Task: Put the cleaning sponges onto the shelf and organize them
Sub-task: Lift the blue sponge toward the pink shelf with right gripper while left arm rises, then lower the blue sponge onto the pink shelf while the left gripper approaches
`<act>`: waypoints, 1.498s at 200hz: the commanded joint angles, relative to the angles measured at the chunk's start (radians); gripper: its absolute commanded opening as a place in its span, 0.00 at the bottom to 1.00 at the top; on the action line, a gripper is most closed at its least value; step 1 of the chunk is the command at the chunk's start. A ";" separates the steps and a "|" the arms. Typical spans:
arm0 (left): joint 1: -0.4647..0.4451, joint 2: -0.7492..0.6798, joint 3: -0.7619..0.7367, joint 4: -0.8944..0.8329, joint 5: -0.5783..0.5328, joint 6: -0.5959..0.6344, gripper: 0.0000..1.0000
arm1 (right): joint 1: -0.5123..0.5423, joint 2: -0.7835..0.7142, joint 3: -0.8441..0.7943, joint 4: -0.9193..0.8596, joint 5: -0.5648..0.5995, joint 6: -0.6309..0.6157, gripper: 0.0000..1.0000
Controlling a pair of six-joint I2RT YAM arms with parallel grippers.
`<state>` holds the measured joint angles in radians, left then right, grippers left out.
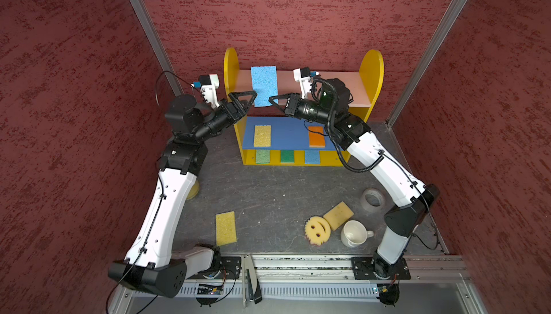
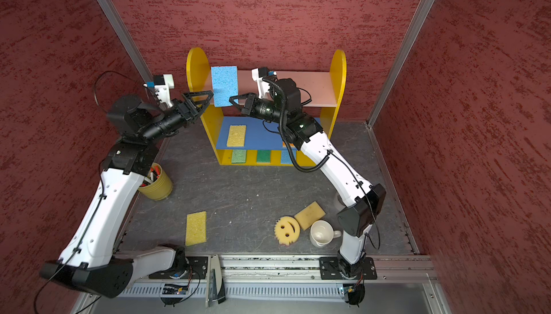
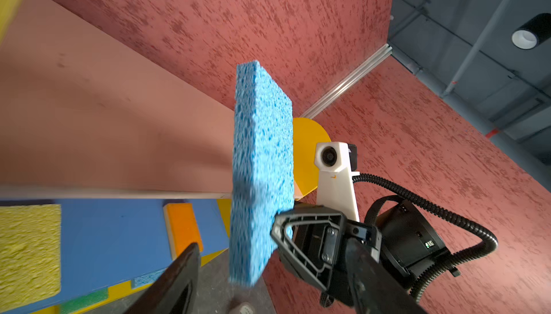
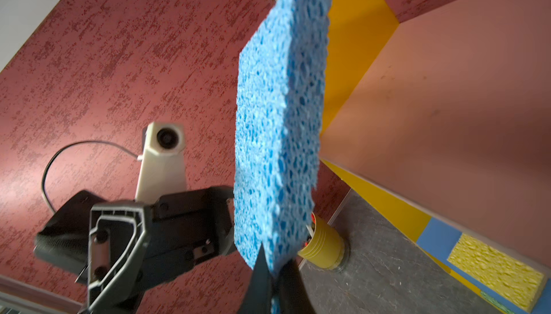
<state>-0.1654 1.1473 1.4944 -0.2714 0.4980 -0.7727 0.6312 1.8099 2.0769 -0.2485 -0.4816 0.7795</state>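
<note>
Right pincer [image 1: 272, 101] is clamped on the lower edge of the blue sponge [image 1: 264, 86]. The sponge stands on end above its tips, in front of the shelf's [image 1: 371, 68] pink top board [image 1: 328, 86]. Left pincer [image 1: 252, 99] faces it at the sponge's opposite edge, jaws spread wide, gripping nothing. Below both pincers the yellow sponge [image 1: 262, 135] and orange sponge [image 1: 316, 136] lie on the blue middle board [image 1: 286, 132], and the light green sponge [image 1: 262, 156], dark green sponge [image 1: 287, 156] and pale blue sponge [image 1: 312, 157] on the base. Well in front of them on the tabletop [image 1: 268, 190] are a second yellow sponge [image 1: 225, 228], a tan sponge [image 1: 338, 214] and the smiley sponge [image 1: 317, 229] beside a white mug [image 1: 354, 233].
</note>
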 commanded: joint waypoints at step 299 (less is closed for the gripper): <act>-0.110 -0.017 -0.162 -0.039 -0.260 0.085 0.79 | 0.027 0.319 0.477 -0.285 0.302 -0.062 0.41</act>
<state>-0.2649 1.1213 1.3003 -0.3351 0.2375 -0.7021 0.6575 2.1361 2.5301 -0.5331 -0.2230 0.7109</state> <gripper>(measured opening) 0.788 0.396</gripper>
